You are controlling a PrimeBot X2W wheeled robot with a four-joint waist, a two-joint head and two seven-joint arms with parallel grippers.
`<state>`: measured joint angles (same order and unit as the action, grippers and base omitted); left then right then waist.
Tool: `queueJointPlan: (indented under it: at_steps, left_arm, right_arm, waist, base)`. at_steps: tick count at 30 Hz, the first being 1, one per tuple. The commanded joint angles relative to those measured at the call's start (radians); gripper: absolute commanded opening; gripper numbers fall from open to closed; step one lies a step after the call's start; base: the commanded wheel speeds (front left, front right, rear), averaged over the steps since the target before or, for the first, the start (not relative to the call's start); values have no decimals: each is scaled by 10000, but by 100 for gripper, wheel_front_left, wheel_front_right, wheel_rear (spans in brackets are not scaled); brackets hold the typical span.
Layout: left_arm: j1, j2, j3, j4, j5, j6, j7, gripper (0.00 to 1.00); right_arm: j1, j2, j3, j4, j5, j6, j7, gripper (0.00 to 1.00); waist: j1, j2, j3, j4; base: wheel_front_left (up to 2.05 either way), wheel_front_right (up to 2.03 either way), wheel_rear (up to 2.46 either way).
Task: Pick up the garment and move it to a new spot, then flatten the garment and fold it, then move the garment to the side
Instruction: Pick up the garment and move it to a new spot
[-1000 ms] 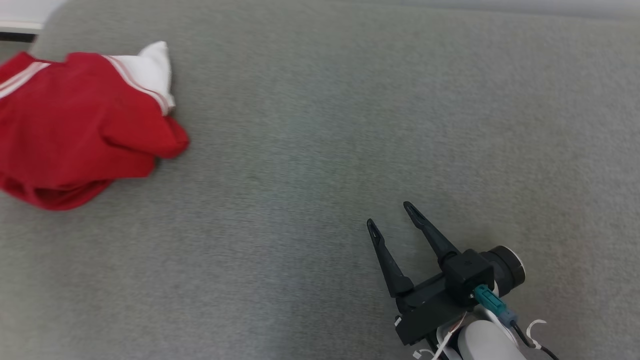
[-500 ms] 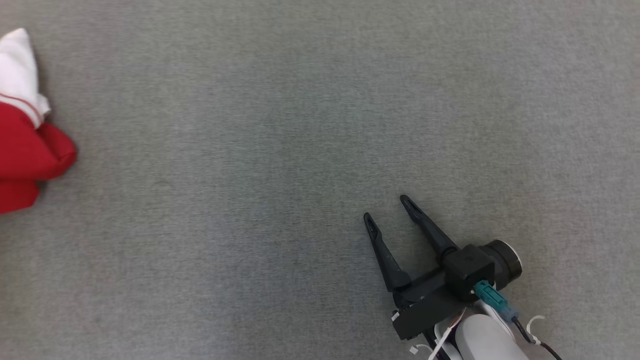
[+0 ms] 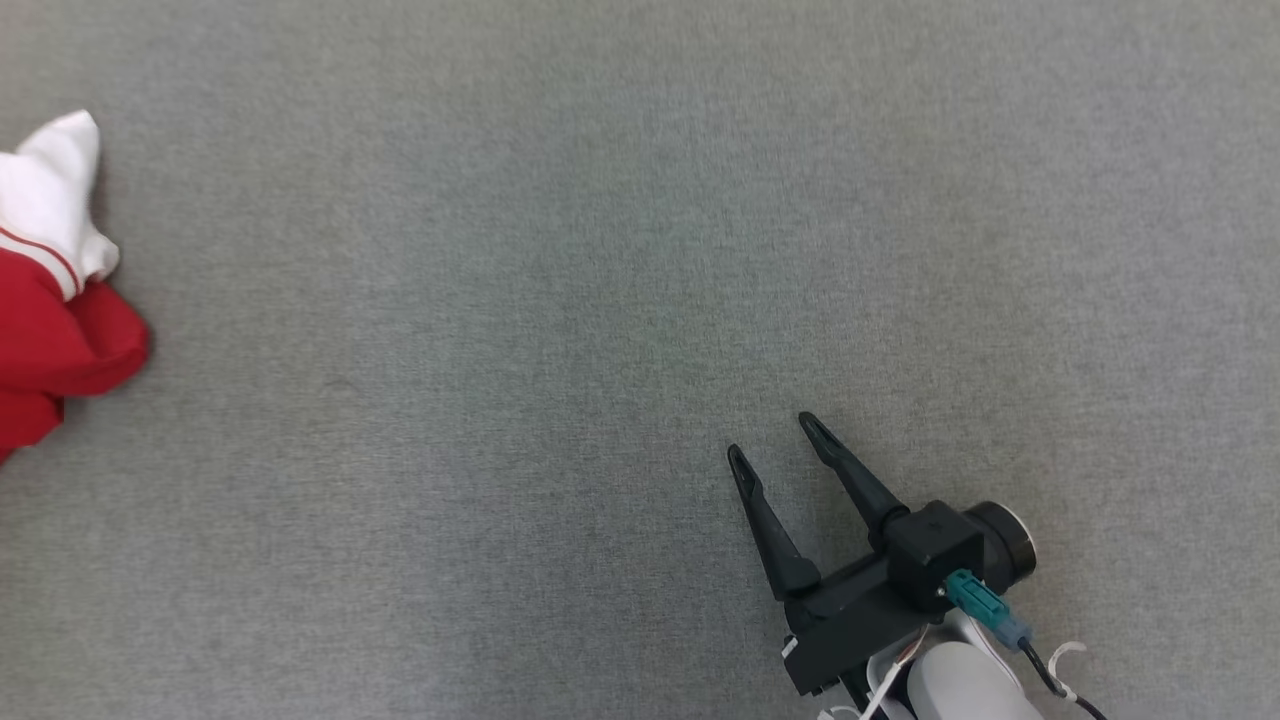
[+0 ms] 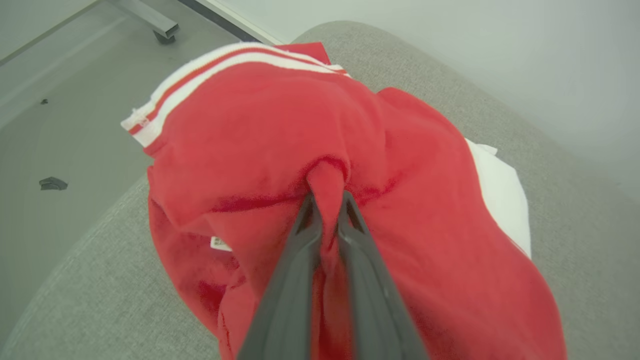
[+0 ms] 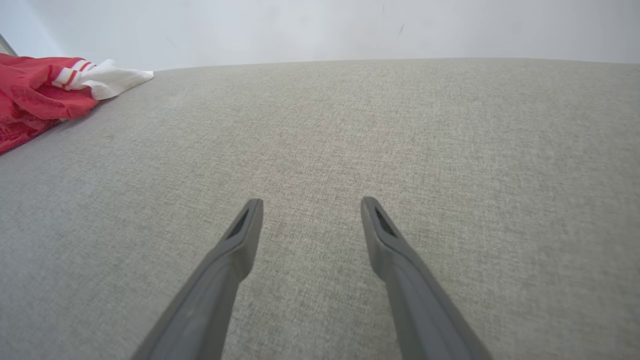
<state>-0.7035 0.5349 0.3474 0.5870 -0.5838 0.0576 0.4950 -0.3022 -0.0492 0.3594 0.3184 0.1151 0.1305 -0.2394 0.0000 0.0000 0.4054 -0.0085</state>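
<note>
The garment (image 3: 50,320) is red with white parts and red-white striped trim, lying crumpled at the far left edge of the head view. In the left wrist view the garment (image 4: 260,150) bulges up, and my left gripper (image 4: 327,197) is shut on a pinched fold of its red cloth. My right gripper (image 3: 772,440) stands open at the lower right of the head view, nothing between its fingers. In the right wrist view the right gripper (image 5: 310,207) hovers over bare grey fabric, with the garment (image 5: 40,95) far off at the upper left.
A broad grey fabric surface (image 3: 620,300) spreads under everything. In the left wrist view its rounded edge (image 4: 100,220) drops to a grey floor (image 4: 65,130), where a small dark scrap (image 4: 52,183) lies and a metal frame foot (image 4: 165,30) stands.
The head camera turned right, carrying the garment toward the left edge of the picture. The right gripper stays open but has shifted a little.
</note>
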Motion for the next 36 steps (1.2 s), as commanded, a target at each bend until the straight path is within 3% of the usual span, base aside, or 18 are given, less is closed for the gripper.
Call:
queueJointPlan:
  at_steps: [1,11,18,23,31,36]
  left_arm:
    - [-359,192,-99,175,46,-325,-260,0]
    - [-1743,258,-944,-122,64,-1269,-290,0]
    - [-2350,-671,-2134,-1677,51,-1508,313,0]
    - [-2405,-1508,-2866,-3038,-74,-1397,840,0]
    - [-2044,-2766,-3899,-4439,-488,-1462,1258,0]
    - [-1254,-3177,-4726,-4584,-228,-1608,1071,0]
  right_arm:
    - [180,-23,23,132,151,5,-77,100]
    - [437,-24,248,518,718,5,-195,100]
    - [861,-22,240,736,1057,5,-240,100]
    - [1167,-22,128,780,1029,5,-252,100]
    - [1399,-20,-51,681,1036,5,-260,100]
    - [1397,-18,-100,568,1082,5,-248,100]
  waist:
    - [0,0,-556,241]
    - [0,0,-1951,482]
    - [0,0,-3055,169]
    - [0,0,-3556,-474]
    - [0,0,-3655,-1712]
    - [0,0,-3467,-2397]
  base:
    - [0,0,0]
    - [0,0,0]
    - [0,0,0]
    - [0,0,0]
    - [0,0,0]
    - [0,0,0]
